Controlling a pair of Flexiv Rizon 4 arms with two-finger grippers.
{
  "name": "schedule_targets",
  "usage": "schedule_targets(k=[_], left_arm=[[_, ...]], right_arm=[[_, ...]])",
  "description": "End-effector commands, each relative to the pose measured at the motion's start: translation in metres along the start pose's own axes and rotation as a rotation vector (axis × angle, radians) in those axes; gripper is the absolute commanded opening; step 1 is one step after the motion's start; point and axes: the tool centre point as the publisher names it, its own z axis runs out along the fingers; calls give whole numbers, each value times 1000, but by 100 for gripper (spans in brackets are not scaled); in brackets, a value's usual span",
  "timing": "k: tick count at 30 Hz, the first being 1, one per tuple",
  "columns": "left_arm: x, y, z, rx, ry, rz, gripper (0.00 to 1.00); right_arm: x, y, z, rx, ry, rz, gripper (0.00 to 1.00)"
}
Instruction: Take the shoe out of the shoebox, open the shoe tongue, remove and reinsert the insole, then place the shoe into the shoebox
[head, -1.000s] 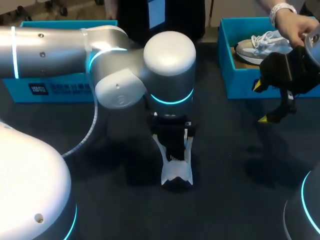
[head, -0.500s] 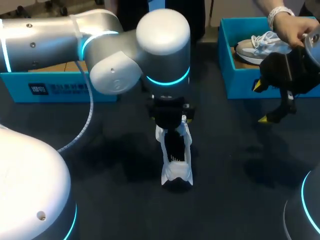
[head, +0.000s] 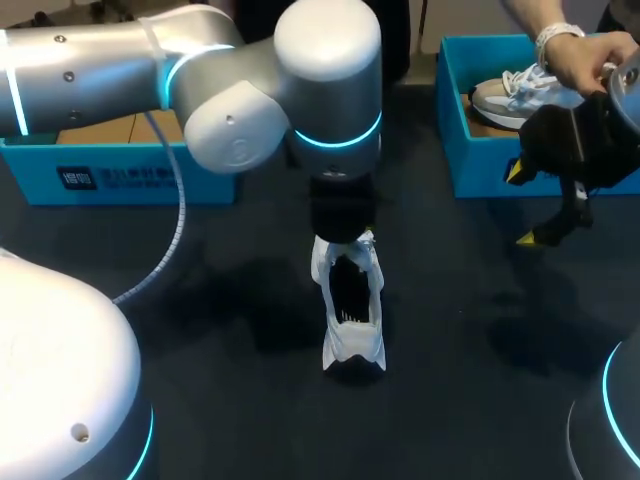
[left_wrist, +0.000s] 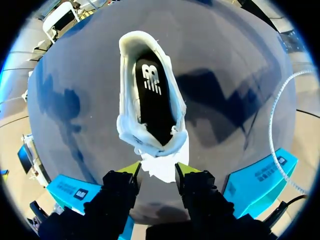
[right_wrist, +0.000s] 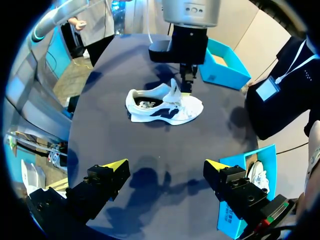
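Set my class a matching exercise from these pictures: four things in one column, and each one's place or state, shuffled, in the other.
Things
1. white shoe
2. left gripper
3. right gripper
4. second shoe

Places and states
A. open, holding nothing
B. inside the blue shoebox
C. lying on the dark table
D. shut on the tongue

Right pairs: 1-C, 2-D, 3-A, 4-B

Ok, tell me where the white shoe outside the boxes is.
Head view: the shoe lies mid-table, under the left gripper, which pinches its tongue; the left box and right box stand farther back.
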Motion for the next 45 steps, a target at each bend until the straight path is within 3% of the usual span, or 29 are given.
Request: schedule_targets(k=[1,8,14,23,25,28,31,40,45], left_arm=[[4,-8,3,16,-6,7,42],[11,-24,-1,18,-27,5,42],[6,-35,5,31,-40,-69,43],[-3,-56,9,56,-47,-103,35],[-5,-61,9,57,-49,-104,28],[-6,-67,8,64,-55,-98,28],[-6,-68,4,62,-59,-87,29],[-7,-62,10,50,-45,-113,15],[-6,-74,18,78,-34,-115,17]], right_arm=[[0,0,1,1,-1,1,100],[0,0,1,1,-1,1,100],[0,0,1,1,-1,1,100],[0,0,1,1,-1,1,100],[0,0,1,1,-1,1,100],[0,0,1,1,-1,1,100],[0,0,1,1,-1,1,100],[0,0,1,1,-1,1,100],[0,0,1,1,-1,1,100]])
